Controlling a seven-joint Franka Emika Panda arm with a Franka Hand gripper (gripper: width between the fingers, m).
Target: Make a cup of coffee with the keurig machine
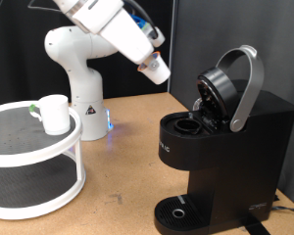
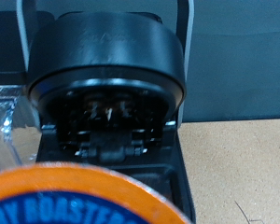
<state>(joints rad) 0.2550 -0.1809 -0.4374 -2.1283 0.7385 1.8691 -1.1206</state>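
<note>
The black keurig machine (image 1: 230, 147) stands at the exterior view's right with its lid (image 1: 219, 90) and grey handle (image 1: 248, 86) raised, so the pod chamber (image 1: 185, 125) lies open. My gripper (image 1: 157, 69) hangs above and to the left of that chamber, shut on a small white pod. In the wrist view the pod's orange-rimmed blue top (image 2: 75, 198) fills the foreground. Behind it are the lid's underside (image 2: 107, 107) and the keurig machine (image 2: 107, 56). The white cup (image 1: 55, 113) stands on a round rack at the left, far from the gripper.
The cup's white two-tier round rack (image 1: 34, 157) fills the exterior view's lower left. The robot's white base (image 1: 78, 88) stands behind it. The machine's round drip tray (image 1: 176, 211) holds nothing. Brown table surface (image 1: 127, 147) lies between rack and machine.
</note>
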